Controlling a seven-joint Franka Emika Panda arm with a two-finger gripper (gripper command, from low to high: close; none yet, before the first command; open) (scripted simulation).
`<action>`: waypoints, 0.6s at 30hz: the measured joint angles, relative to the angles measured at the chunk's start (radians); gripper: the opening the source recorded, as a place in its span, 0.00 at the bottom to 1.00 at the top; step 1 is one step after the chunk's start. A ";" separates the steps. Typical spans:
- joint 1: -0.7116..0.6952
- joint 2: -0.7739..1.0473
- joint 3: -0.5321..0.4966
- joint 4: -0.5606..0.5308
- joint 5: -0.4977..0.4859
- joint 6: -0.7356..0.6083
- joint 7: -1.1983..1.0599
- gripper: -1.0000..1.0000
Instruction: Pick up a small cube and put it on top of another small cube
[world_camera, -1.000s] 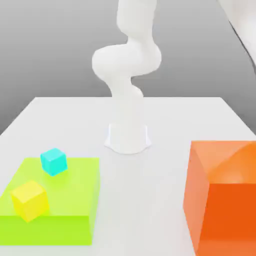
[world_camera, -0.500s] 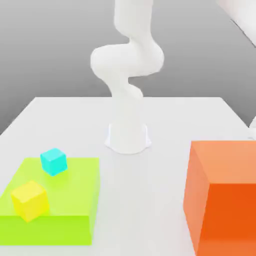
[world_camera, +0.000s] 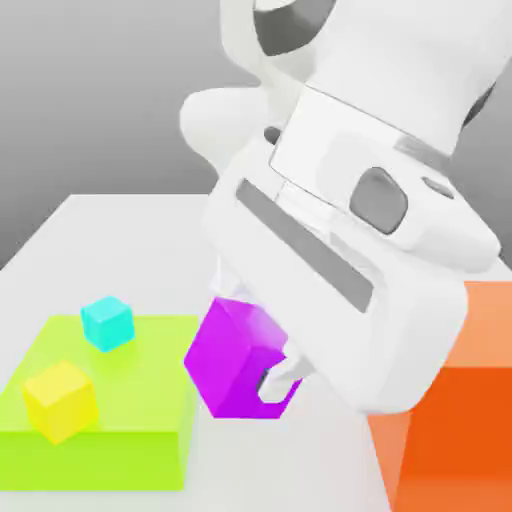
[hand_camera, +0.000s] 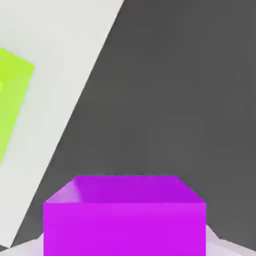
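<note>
A small magenta-purple cube (world_camera: 237, 361) hangs in the air, tilted, with my gripper (world_camera: 255, 362) shut on it. The big white hand looms close in the exterior view, reaching in from that view's upper right. In the hand view the same purple cube (hand_camera: 125, 215) sits between the fingers. A cyan cube (world_camera: 107, 322) and a yellow cube (world_camera: 61, 399) rest on a flat lime-green platform (world_camera: 150, 400) at the exterior view's lower left. The held cube hovers beside the platform's right edge, above the table.
A huge orange block (world_camera: 455, 430) stands at the exterior view's lower right, partly behind the hand. The white table (world_camera: 120, 240) carries the arm's base at the middle back. The hand view catches the table's edge, grey floor beyond, and a corner of the green platform (hand_camera: 10, 100).
The hand, out of the exterior view one second ago, has swung in from the right holding the purple cube and now covers much of the orange block. Cyan and yellow cubes have not moved.
</note>
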 joint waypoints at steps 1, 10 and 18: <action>-0.014 -0.010 -0.009 -0.013 0.014 0.005 0.018 0.00; -0.135 -0.097 -0.068 -0.171 0.159 0.065 0.223 0.00; -0.248 -0.164 -0.114 -0.318 0.332 0.128 0.381 0.00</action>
